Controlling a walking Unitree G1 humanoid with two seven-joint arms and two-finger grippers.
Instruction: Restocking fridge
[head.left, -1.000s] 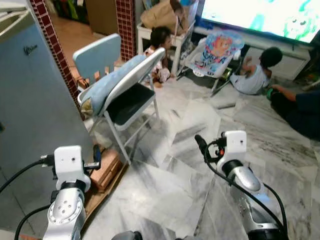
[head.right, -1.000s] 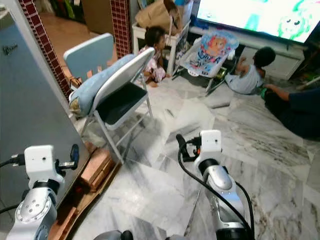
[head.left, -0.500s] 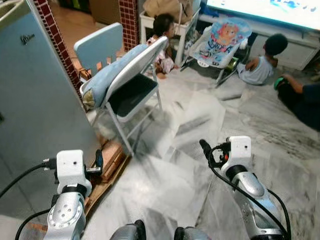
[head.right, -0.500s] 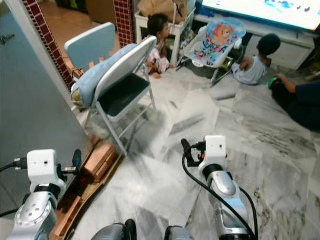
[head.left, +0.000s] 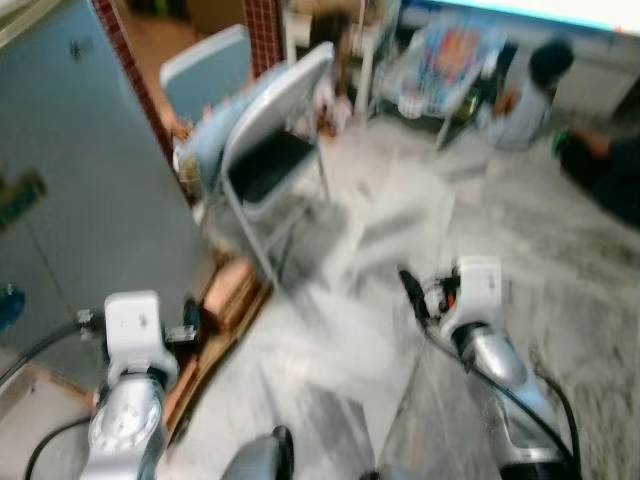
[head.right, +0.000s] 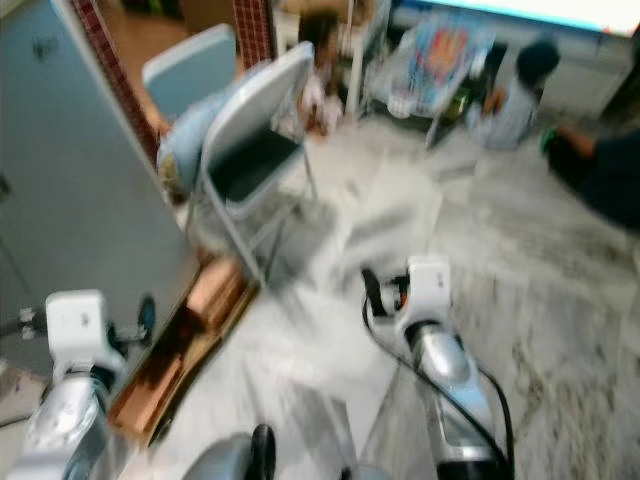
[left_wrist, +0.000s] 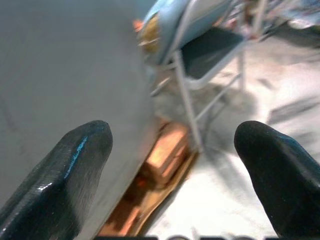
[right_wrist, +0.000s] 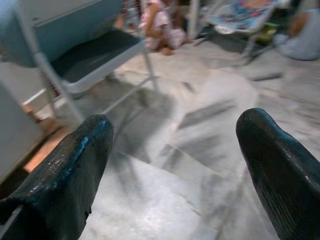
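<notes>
Left gripper (left_wrist: 172, 150) apparently beside fridge (left_wrist: 60, 65).

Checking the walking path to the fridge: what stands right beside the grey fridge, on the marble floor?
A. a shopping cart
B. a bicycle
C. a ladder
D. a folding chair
D: a folding chair with a dark seat stands next to the fridge on the marble floor.

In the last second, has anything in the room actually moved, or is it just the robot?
Only the camera has moved: the view has swung toward the grey fridge and blurred. Left gripper and right gripper stay open, empty, held out front. The folding chair and the people on the floor stay put.
</notes>
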